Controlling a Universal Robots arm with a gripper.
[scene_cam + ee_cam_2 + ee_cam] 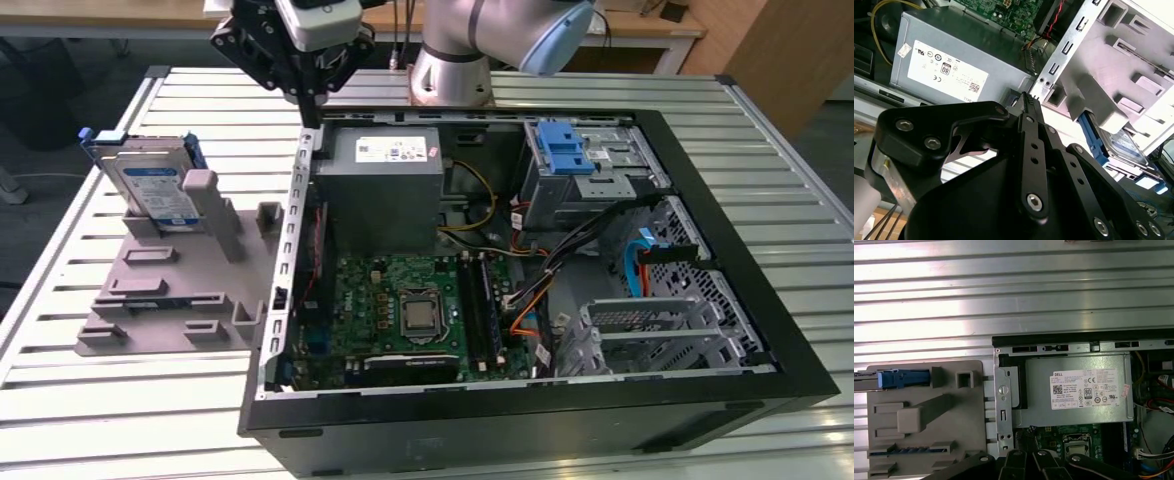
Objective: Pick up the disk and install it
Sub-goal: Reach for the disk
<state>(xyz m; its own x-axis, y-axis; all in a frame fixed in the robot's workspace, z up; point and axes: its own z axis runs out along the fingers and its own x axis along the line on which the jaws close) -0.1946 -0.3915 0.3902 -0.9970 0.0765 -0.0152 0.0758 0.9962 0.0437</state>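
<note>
Gripper [311,108] hangs over the case [534,430] corner by the PSU [387,190], fingers pressed together on nothing; disk [144,185] stands on edge in the holder [147,270] just outside the case, probably so it's easy to pinch; second wrist view gives the closed tips up close, while the exterior view gives the disk's label.

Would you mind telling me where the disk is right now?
In the exterior view, the disk stands propped in the grey holder at the exterior view's left, beside the open computer case; the gripper hangs apart from it.
</note>
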